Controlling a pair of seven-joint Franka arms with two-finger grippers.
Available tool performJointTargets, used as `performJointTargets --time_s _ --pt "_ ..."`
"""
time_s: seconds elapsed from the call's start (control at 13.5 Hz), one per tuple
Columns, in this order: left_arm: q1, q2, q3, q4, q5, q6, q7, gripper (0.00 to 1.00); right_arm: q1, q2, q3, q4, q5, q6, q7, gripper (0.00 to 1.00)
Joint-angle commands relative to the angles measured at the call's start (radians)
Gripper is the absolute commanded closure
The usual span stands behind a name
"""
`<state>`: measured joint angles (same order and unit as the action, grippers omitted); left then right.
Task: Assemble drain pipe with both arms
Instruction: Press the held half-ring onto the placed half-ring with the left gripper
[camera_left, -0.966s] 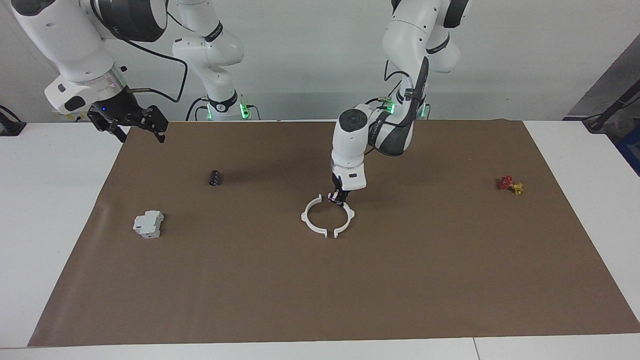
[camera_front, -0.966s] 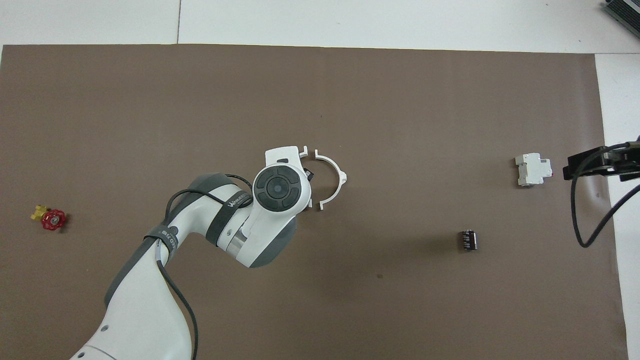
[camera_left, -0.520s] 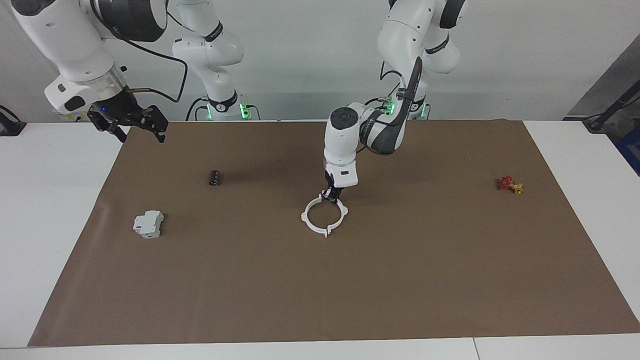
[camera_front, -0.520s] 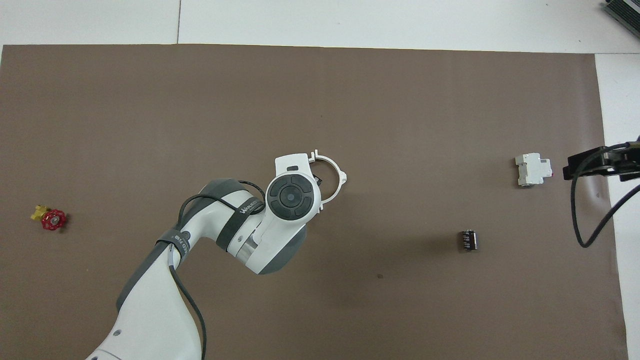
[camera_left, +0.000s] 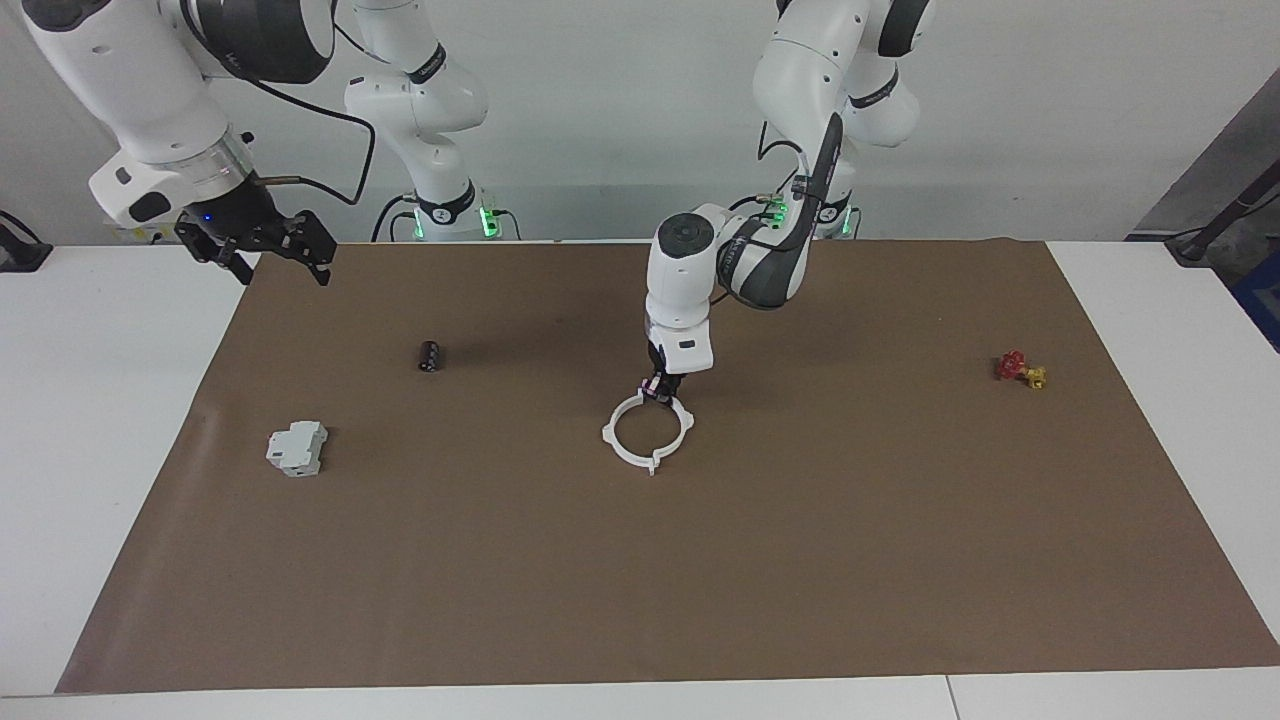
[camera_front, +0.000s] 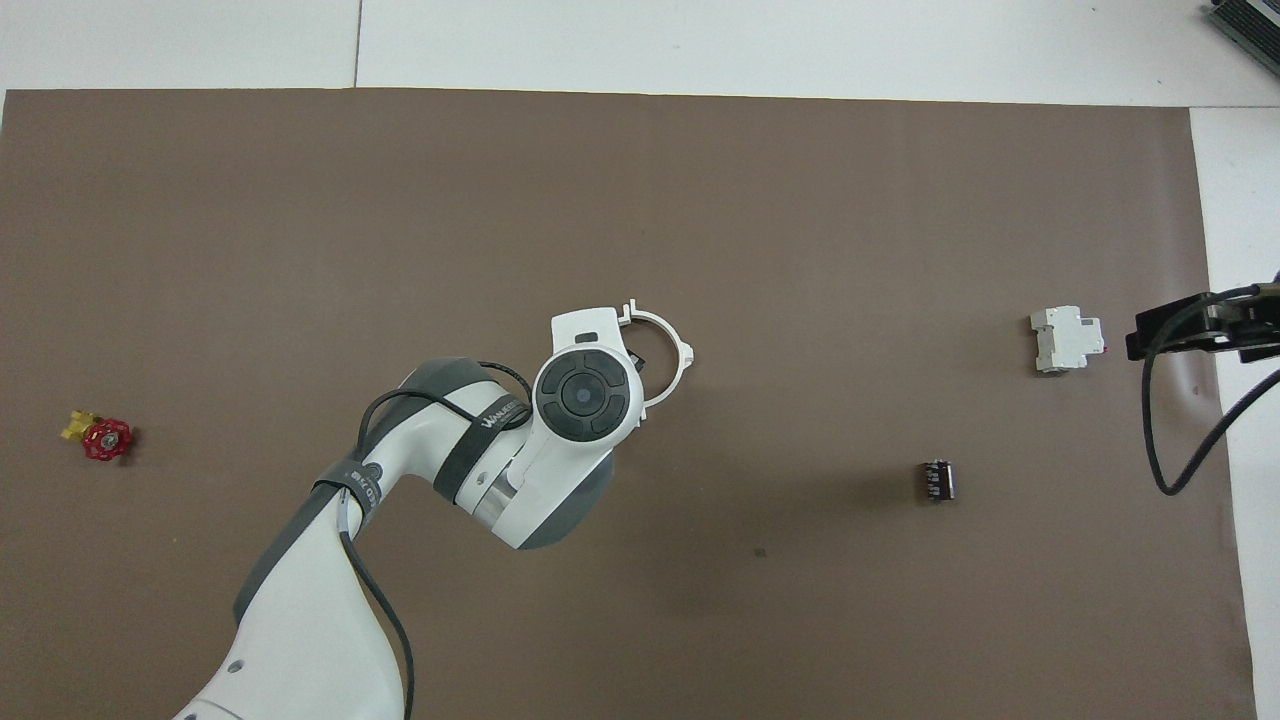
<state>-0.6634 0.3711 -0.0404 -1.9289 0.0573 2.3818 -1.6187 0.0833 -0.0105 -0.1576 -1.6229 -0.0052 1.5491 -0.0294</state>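
- We judge the joining step nearly done: the drain pipe (camera_left: 648, 431) lies mid-mat as one closed ring.
- Left gripper (camera_left: 660, 390) is clamped shut on the ring's robot-side edge.
- Right gripper (camera_left: 262, 247) waits spread wide, empty, over the mat's side edge.
- Next, we think: seat the tabs, then release.
- The facing view shows the whole ring; overhead, the left arm (camera_front: 480, 450) hides half.

White ring (camera_left: 648, 432) on plain brown mat (camera_left: 800, 560). Table (camera_left: 90, 450) white. Grey-white block (camera_left: 297, 447). Small dark cylinder (camera_left: 430, 355), blk w/ ribbed look. Red + yellow piece (camera_left: 1020, 369). Arms white w/ grey-blk joints; grippers blk.
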Motion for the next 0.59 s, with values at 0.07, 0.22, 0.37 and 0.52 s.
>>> performJointTargets --time_s 0.07,0.22,0.37,0.52 --pt "-0.016 0.118 0.016 0.103 0.079 -0.071 -0.024 1.0 -0.007 -0.026 0.004 -0.028 0.019 0.002 0.005 0.0" --pt "-0.004 0.121 0.014 0.142 0.085 -0.143 -0.023 1.0 -0.007 -0.026 0.004 -0.028 0.019 0.002 0.005 0.0" --pt "-0.005 0.123 0.014 0.148 0.084 -0.138 -0.026 1.0 -0.007 -0.026 0.004 -0.028 0.019 0.002 0.005 0.0" --pt "-0.007 0.123 0.014 0.148 0.084 -0.141 -0.074 1.0 -0.007 -0.026 0.004 -0.028 0.019 0.002 0.005 0.0"
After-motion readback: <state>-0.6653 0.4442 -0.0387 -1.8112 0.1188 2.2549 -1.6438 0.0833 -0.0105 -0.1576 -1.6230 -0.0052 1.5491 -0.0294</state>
